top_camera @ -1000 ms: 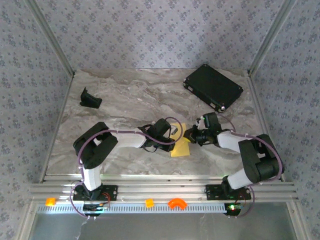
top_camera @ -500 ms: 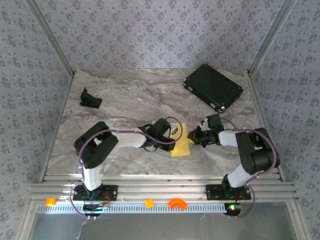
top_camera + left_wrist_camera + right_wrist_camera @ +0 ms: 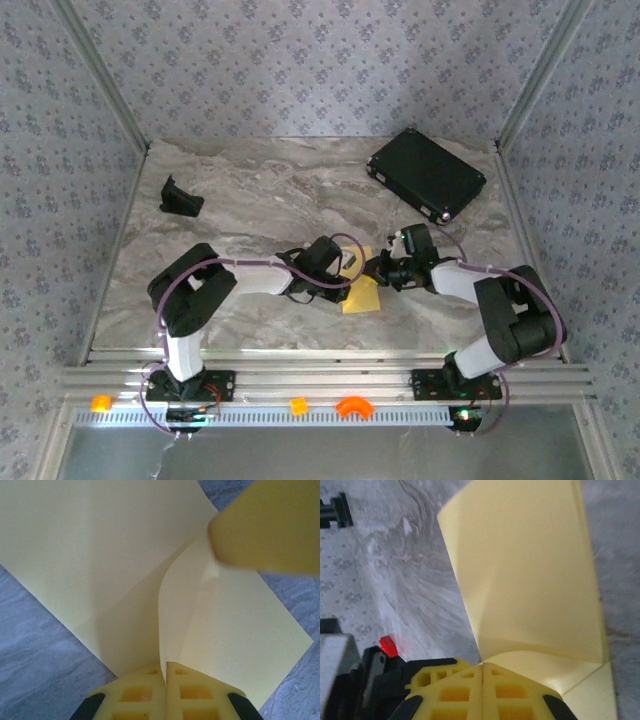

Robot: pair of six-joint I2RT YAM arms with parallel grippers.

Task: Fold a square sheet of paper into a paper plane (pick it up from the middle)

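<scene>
- Square sheet of paper: pale yellow, partly folded, lying between the two arms. It sits toward the near edge of the surface, a little right of that edge's middle.
- Same square sheet of paper, left wrist view: we see one layer curling upward along a soft crease.
- Left claw: its jaws are together, pinching the sheet where the raised layer meets the flat one.
- Right claw: its jaws are together on the opposite side of the sheet, where a flap stands up from the tips.
- Right claw finger: in the left wrist view, a blurred yellow shape against the sheet's far part.
- Black rectangular case: lies flat at the far right corner, well apart from the sheet.
- Small black bracket: near the left edge, in the far half.
- Small red block: seen beside the right claw's body.
- Orange plastic pieces: we count three on the metal rail below the near edge.
</scene>
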